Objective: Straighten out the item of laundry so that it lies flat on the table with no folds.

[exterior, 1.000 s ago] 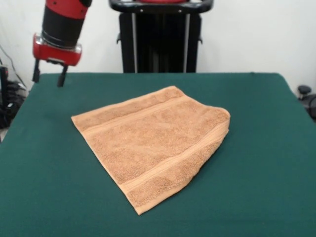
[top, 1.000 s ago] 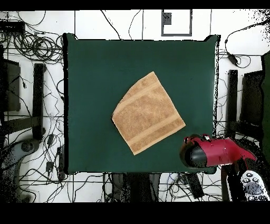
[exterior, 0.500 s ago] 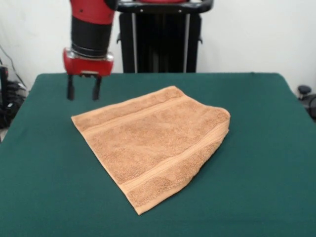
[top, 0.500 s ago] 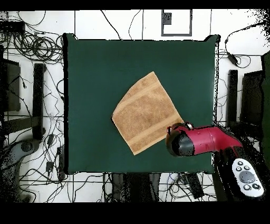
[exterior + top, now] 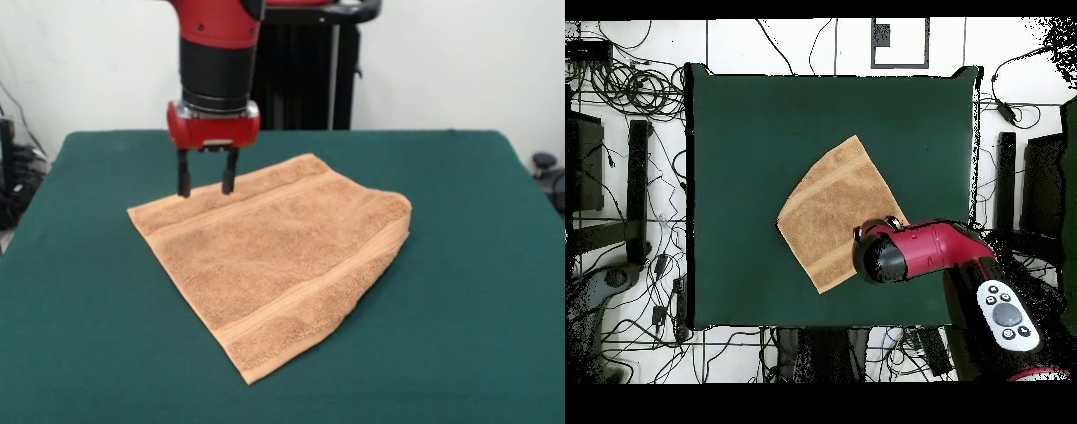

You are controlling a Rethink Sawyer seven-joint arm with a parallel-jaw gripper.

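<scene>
The item of laundry (image 5: 282,256) is a tan terry towel lying folded over on the green table (image 5: 477,283), its thick doubled edge at the right and ribbed bands running across it. In the overhead view the towel (image 5: 830,210) sits near the table's (image 5: 765,130) middle. My gripper (image 5: 206,185) hangs open just above the towel's far left edge, its two dark fingers (image 5: 184,177) pointing down and nothing between them. From overhead the red arm (image 5: 915,255) covers the towel's corner nearest the base and hides the gripper.
Bare green cloth surrounds the towel on all sides. A black stand (image 5: 287,71) rises behind the table's far edge. Tangled cables (image 5: 625,90) and dark frames (image 5: 635,190) lie on the floor around the table.
The arm has swung in from the table's far left corner to the right and toward the front. The gripper now hovers over the towel's far left edge. The towel has not moved.
</scene>
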